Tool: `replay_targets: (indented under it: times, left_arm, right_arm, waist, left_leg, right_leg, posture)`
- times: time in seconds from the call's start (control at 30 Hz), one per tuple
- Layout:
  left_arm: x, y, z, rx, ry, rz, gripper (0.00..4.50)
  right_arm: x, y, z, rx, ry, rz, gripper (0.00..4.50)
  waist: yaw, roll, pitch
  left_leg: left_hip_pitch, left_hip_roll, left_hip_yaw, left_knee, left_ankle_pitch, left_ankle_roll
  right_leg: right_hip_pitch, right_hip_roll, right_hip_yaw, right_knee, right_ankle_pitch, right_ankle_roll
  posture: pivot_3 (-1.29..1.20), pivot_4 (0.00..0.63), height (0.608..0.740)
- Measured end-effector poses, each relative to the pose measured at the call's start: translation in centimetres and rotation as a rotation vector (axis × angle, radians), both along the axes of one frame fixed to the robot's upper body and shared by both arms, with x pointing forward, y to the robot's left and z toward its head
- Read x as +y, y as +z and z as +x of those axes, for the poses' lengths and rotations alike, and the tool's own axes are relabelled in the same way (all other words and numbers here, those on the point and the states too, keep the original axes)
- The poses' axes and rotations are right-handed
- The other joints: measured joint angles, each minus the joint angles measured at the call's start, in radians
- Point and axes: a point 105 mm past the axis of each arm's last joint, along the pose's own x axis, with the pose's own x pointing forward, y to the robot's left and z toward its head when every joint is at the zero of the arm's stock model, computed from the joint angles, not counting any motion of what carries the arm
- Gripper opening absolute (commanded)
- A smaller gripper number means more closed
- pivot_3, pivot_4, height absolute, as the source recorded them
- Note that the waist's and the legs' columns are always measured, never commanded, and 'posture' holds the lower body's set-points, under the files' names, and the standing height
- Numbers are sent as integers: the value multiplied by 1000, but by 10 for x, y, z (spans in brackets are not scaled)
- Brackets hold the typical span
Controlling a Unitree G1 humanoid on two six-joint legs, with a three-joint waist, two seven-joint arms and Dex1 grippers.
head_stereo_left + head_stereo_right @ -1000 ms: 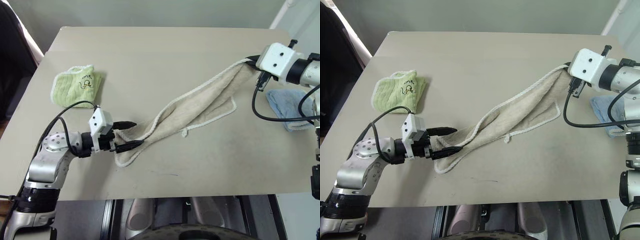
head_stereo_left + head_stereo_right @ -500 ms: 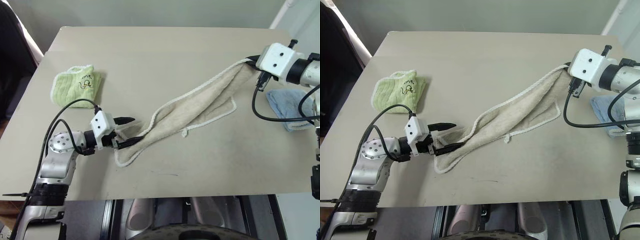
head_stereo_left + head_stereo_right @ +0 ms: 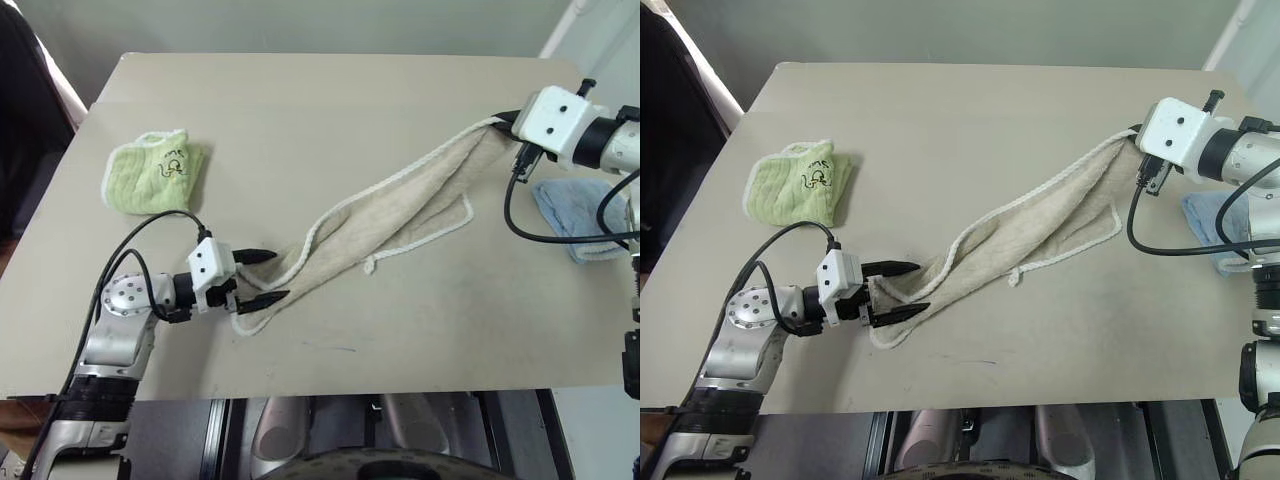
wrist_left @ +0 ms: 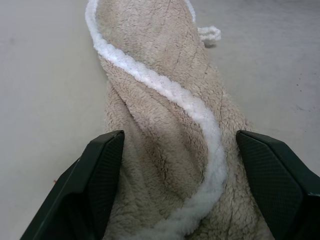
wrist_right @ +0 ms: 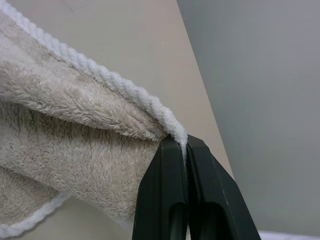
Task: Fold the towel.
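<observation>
The towel (image 3: 400, 210), beige with white corded edging, runs slantwise across the table (image 3: 300, 100). Its far right corner is lifted off the surface, and my right gripper (image 5: 180, 145) is shut on the white cord there, also seen at the upper right (image 3: 505, 122). The towel's other end lies bunched on the table near the front left. My left gripper (image 3: 276, 276) is open with one finger on each side of that end, and in the left wrist view the towel (image 4: 170, 125) lies between the fingers (image 4: 100, 170). A small white loop (image 3: 369, 265) hangs at the near edge.
A small light-green cloth (image 3: 153, 172) with a printed drawing lies at the left of the table. A light-blue cloth (image 3: 575, 215) sits at the right edge under my right arm. Bare tabletop lies at the back and along the front right.
My left gripper has sunk a little toward the table and rolled, still open astride the towel's end. My right gripper and the lifted corner have not moved.
</observation>
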Motion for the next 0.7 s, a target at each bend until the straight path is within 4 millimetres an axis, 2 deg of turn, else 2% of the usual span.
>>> replay_targets:
  times: [0.2, 0.23, 0.27, 0.57, 0.7]
  left_arm:
    - [-1, -1, 0, 7, 0, 2, 3869]
    - [-1, -2, 0, 16, 0, 4, 3494]
    - [-1, -3, 0, 21, 2, 4, 3330]
    - [2, -4, 0, 32, 1, 31, 140]
    - [4, -2, 1, 14, 12, 27, 36]
  right_arm:
    - [0, 0, 0, -1, -1, 0, 0]
    - [0, 0, 0, -1, -1, 0, 0]
    - [0, 0, 0, -1, -1, 0, 0]
    - [0, -1, 0, -2, -4, 1, 0]
    - [-1, -1, 0, -2, -4, 1, 0]
  waist:
    - [0, 0, 0]
    - [0, 0, 0]
    - [0, 0, 0]
    - [0, 0, 0]
    - [0, 0, 0]
  left_leg:
    - [0, 0, 0, 0, 0, 0]
    - [0, 0, 0, 0, 0, 0]
    - [0, 0, 0, 0, 0, 0]
    - [0, 0, 0, 0, 0, 0]
    - [0, 0, 0, 0, 0, 0]
  right_leg:
    - [0, 0, 0, 0, 0, 0]
    - [0, 0, 0, 0, 0, 0]
    - [0, 0, 0, 0, 0, 0]
    - [0, 0, 0, 0, 0, 0]
    - [0, 0, 0, 0, 0, 0]
  posture:
    - [0, 150, 697]
    - [0, 150, 697]
    - [0, 150, 697]
    - [0, 150, 697]
    - [0, 150, 697]
